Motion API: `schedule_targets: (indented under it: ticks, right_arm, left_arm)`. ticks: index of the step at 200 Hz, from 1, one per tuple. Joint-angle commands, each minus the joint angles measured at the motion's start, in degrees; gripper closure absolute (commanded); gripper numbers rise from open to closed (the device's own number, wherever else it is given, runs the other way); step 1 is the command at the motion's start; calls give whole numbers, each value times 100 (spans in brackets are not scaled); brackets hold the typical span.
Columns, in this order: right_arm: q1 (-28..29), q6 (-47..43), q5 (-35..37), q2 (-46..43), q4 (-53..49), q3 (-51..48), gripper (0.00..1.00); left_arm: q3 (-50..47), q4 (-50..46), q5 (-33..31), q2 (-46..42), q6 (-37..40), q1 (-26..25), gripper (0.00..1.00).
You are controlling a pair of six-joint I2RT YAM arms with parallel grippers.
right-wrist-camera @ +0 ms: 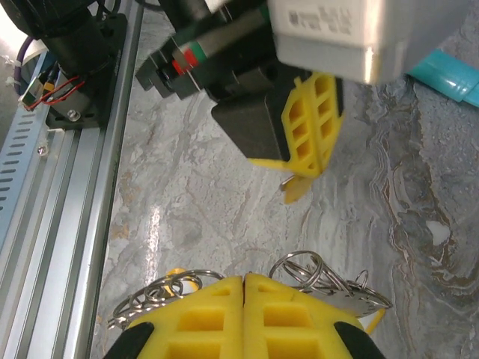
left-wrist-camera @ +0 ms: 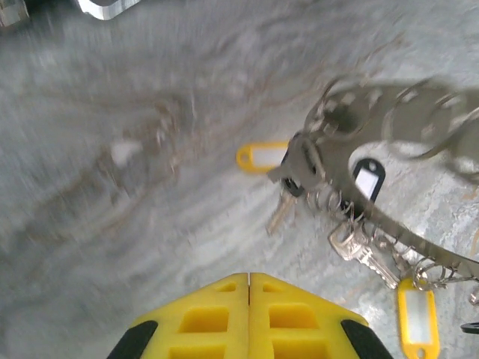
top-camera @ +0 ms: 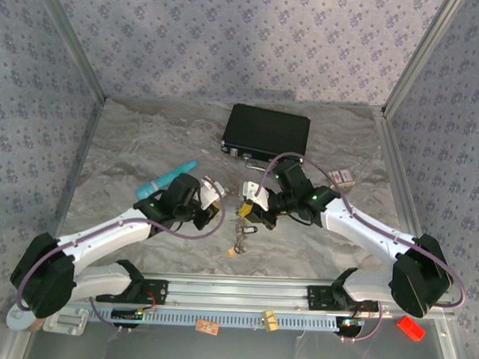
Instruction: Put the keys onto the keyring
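Two yellow-fingered grippers are working close together over the grey marbled table (top-camera: 146, 144). The right gripper (right-wrist-camera: 245, 280) is clamping its jaws fully together on the keyring (left-wrist-camera: 389, 123), with thin wire split rings (right-wrist-camera: 298, 268) sticking out on both sides of the pads. The left gripper (left-wrist-camera: 248, 278) is sitting just beside it, jaws pressed together with nothing visible between them; in the right wrist view a tan-yellow piece is showing just under its tips, and whether it is being held cannot be told.

The keyring is appearing as a flat, wide grey-silver band with a notched rim, raised off the table and blurred. The keys (left-wrist-camera: 367, 256) are hanging from it on the split rings: two silver keys, two yellow tags (left-wrist-camera: 261, 158) and one dark-framed tag (left-wrist-camera: 367, 179) can be counted.

In the left wrist view the band is running from upper centre to lower right. In the top view the bunch is trailing from the right gripper toward the near edge, leaning slightly left, its lowest piece reaching the table.

One black case (top-camera: 265, 133) is lying behind the grippers, and one teal stick (top-camera: 166, 181) is lying behind the left gripper
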Motion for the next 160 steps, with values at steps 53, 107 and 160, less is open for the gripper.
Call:
schedule_targets:
  ticks: [53, 107, 160]
  right_arm:
    - [107, -185, 125, 65, -226, 122, 100]
    - [130, -201, 63, 54, -216, 121, 100]
    - [15, 16, -277, -74, 249, -95, 100]
  left_arm:
    - [48, -443, -13, 842, -2036, 20, 93]
    - [-21, -446, -328, 414, -2090, 16, 49]
    - [-105, -219, 27, -685, -791, 14, 52]
